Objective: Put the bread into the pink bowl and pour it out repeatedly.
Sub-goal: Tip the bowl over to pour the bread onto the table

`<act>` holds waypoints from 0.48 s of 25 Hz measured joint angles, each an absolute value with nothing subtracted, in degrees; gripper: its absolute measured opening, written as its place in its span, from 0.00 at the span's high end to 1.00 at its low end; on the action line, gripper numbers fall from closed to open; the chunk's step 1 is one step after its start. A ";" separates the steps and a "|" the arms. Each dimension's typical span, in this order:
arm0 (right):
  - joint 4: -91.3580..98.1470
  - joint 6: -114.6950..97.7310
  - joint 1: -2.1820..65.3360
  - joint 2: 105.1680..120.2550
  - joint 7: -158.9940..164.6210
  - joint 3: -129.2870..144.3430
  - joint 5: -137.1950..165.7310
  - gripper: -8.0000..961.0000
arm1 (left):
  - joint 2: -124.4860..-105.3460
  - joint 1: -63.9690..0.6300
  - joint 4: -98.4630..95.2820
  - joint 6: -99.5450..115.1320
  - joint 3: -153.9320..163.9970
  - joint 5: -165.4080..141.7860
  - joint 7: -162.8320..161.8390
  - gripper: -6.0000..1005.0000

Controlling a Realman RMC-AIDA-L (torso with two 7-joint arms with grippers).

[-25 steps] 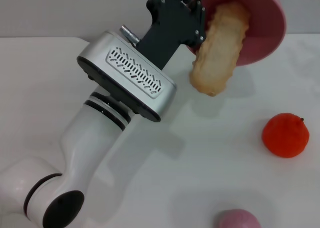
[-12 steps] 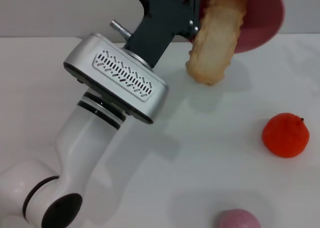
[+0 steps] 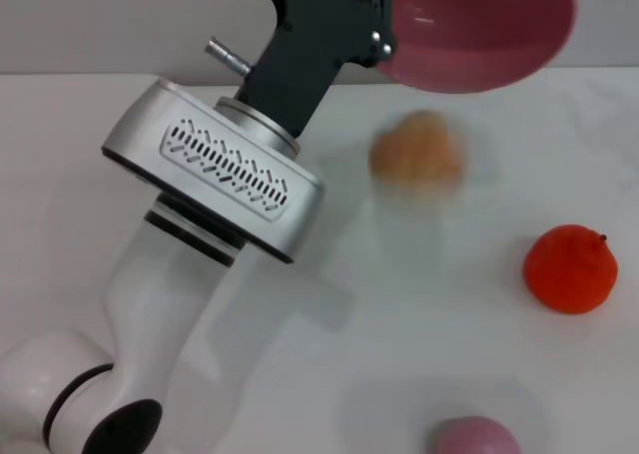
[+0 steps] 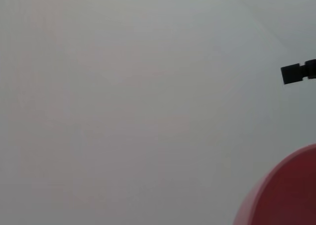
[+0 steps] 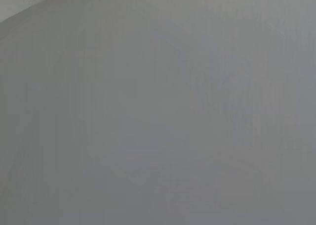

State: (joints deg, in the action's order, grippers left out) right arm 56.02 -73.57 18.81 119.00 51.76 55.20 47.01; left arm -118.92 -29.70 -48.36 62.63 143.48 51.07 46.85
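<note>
Tipped mouth-down, the pink bowl is clamped by the left gripper; the blurred bread hides its long axis.

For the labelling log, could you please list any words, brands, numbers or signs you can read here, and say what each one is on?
There is no readable text in any view.
Left arm housing: only a row of vent slots, no lettering.
Left hand, gripping the bowl rim: plain black, no markings.
Pink bowl: plain.
Bread: blurred, no print.
Orange: no sticker showing.
Right wrist view: bare surface only.
</note>
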 joint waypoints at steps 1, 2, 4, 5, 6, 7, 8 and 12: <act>56.12 -73.57 18.81 119.00 51.76 55.36 47.01 0.51 | -118.92 -29.61 -48.35 63.40 143.90 51.07 46.83 0.95; 56.19 -73.57 18.81 119.00 51.76 55.52 47.02 0.50 | -118.92 -29.61 -48.35 63.40 143.90 51.07 46.83 0.95; 56.23 -73.57 18.81 119.00 51.77 55.74 47.02 0.50 | -118.93 -29.84 -47.18 64.66 144.97 51.05 45.55 0.95; 56.24 -73.57 18.81 119.00 51.76 55.80 47.02 0.50 | -118.93 -29.84 -47.18 64.66 144.97 51.05 45.55 0.95; 56.25 -73.57 18.81 119.00 51.76 55.83 47.02 0.50 | -118.95 -29.95 -46.90 64.66 144.96 51.06 44.86 0.95; 56.25 -73.57 18.81 119.00 51.76 55.90 47.02 0.50 | -119.00 -30.05 -46.79 64.68 145.06 51.06 44.16 0.95; 56.25 -73.56 18.81 119.00 51.77 56.01 47.01 0.50 | -119.00 -30.05 -46.79 64.68 145.06 51.06 44.16 0.95; 56.21 -73.36 18.86 119.00 51.76 56.61 47.02 0.50 | -119.01 -30.06 -46.79 64.27 145.00 51.06 44.11 0.95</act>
State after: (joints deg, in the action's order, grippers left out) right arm 56.21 -73.36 18.86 119.00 51.76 56.61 47.02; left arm -119.01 -30.06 -46.79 64.27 145.00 51.06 44.11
